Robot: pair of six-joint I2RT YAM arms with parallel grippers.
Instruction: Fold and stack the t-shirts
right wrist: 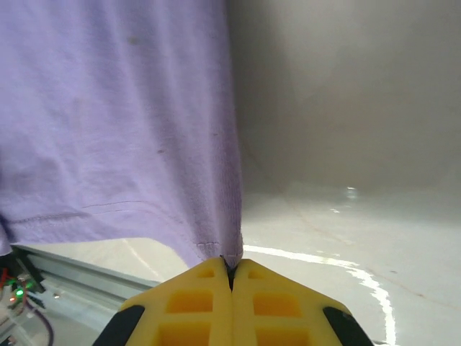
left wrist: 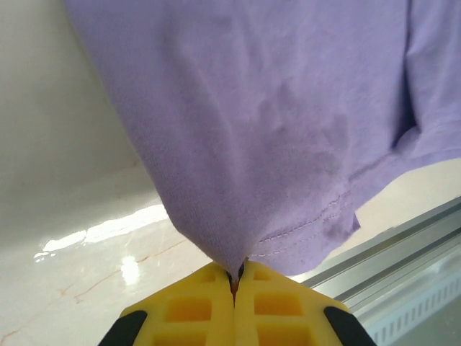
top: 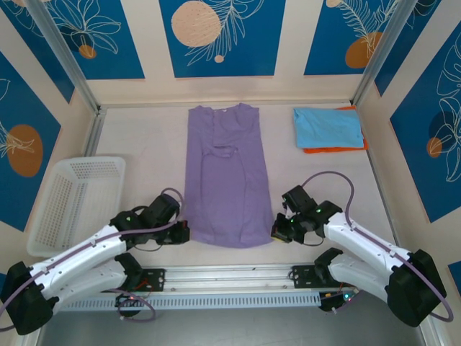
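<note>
The lavender t-shirt (top: 227, 180) looks light and limp, so the left gripper (left wrist: 235, 277) and right gripper (right wrist: 231, 265), jaws pinched tight on its bottom hem corners, seem sensibly placed.

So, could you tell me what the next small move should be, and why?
Probably lift both corners together and carry them toward the collar: the left claw and right claw are each shut on a near hem corner of the spread-out purple shirt.

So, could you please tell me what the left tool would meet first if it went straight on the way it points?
The lavender t-shirt: the left tool is shut on its lower corner, and the cloth lies directly ahead.
</note>
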